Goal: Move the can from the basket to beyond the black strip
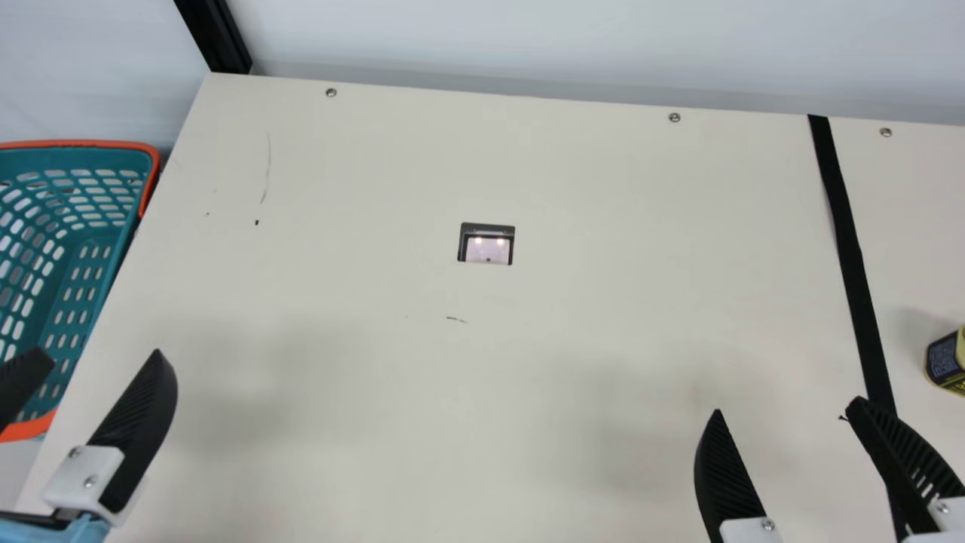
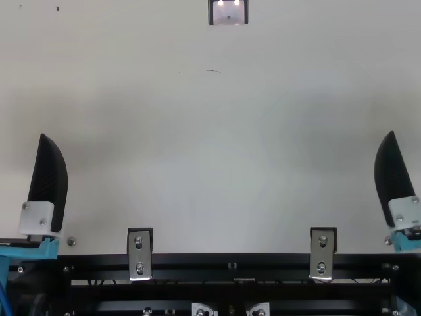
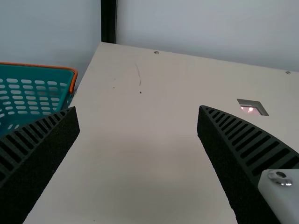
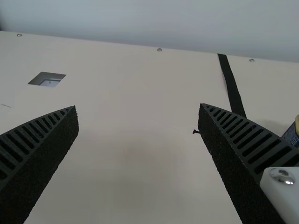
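The yellow and dark-blue metal can (image 1: 947, 360) is beyond the long black strip (image 1: 852, 256) on the cream desk (image 1: 603, 226); the moving seems finished, the black ribbed left hand (image 1: 101, 354) and right hand (image 1: 785, 405) are spread, needing only rest

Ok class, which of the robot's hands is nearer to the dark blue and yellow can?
The right hand: it is by the flat black strip, close to the can; the left hand is far off, near the teal plastic basket.
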Available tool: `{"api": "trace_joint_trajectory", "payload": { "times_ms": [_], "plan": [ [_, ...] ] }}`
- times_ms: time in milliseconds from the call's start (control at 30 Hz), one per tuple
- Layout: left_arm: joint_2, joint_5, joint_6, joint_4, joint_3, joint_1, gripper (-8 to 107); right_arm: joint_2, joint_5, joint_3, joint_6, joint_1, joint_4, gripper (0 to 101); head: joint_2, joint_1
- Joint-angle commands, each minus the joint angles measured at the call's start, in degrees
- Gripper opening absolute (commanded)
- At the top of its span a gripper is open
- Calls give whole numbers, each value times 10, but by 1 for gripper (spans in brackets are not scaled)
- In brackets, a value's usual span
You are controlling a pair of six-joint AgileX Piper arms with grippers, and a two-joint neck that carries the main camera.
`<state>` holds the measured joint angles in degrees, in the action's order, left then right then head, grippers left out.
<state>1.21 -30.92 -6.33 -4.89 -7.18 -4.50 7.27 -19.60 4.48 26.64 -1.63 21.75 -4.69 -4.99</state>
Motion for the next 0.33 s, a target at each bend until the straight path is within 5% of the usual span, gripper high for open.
{"api": "trace_joint_trajectory", "payload": {
  "times_ms": [0, 300],
  "plan": [
    [0, 0, 0, 0, 0, 0, 90, 0, 0, 0, 0, 0, 0, 101, -3, -4],
    [0, 0, 0, 0, 0, 0, 90, 0, -1, 0, 0, 0, 0, 101, -3, -4]
  ]
}}
